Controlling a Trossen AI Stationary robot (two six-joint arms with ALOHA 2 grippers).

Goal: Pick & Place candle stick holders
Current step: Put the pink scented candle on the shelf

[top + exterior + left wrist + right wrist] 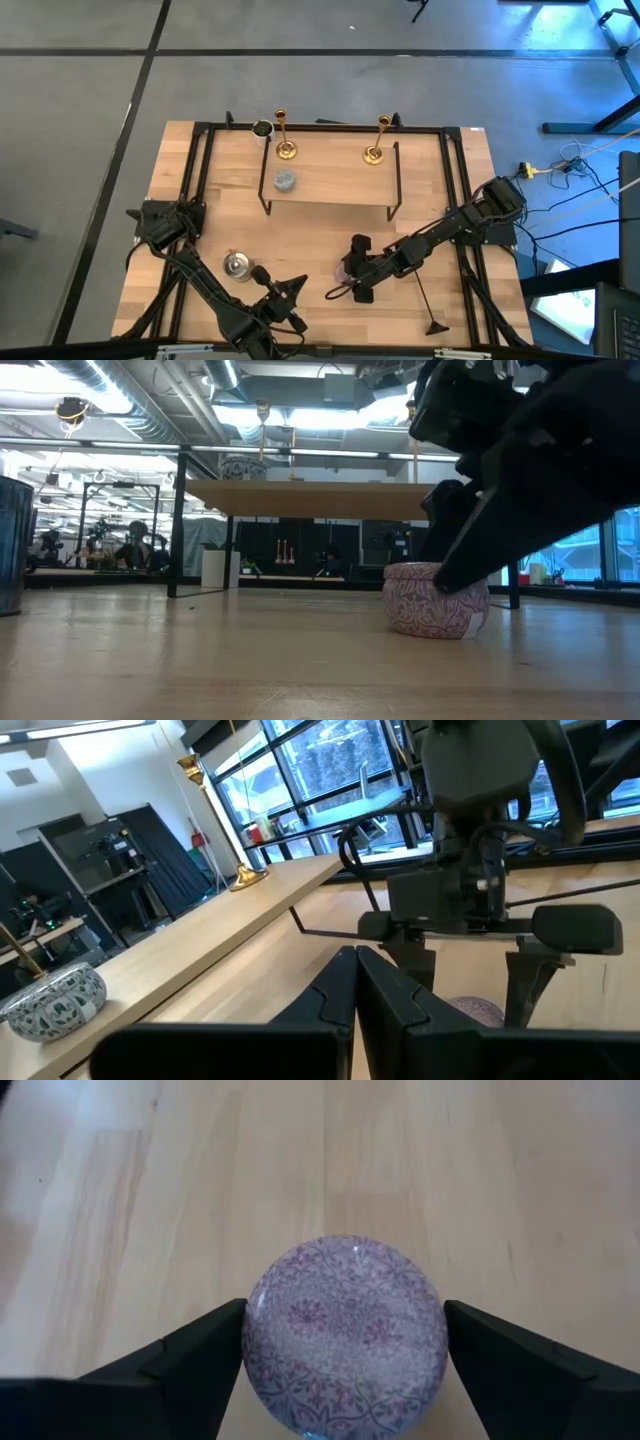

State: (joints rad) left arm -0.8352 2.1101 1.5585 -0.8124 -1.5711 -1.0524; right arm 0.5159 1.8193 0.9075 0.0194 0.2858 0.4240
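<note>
Two gold candle stick holders [284,135] [378,140] stand upright on their round bases on a raised wooden shelf [330,190] at the table's far side; one also shows in the left wrist view [215,820]. No gripper is near them. My right gripper [346,1320] is open and slants down over a round pink patterned candle [345,1330] that rests on the table near the middle front. One finger stands at each side of the candle. My left gripper [355,990] is shut, level, empty, near the front edge, left of the pink candle. My right gripper has a finger [200,1355] close against each side of the pink candle, coming at it slanting down from the table's right. I cannot tell whether the fingers touch it. The candle sits flat on the table [435,600].
A blue-grey patterned candle [285,181] lies on the shelf near the left holder. A small white pot with a green plant stands at the shelf's far left corner. A squat silver tin [237,264] sits on the table front left. Black frame rails [200,180] run along the table's sides.
</note>
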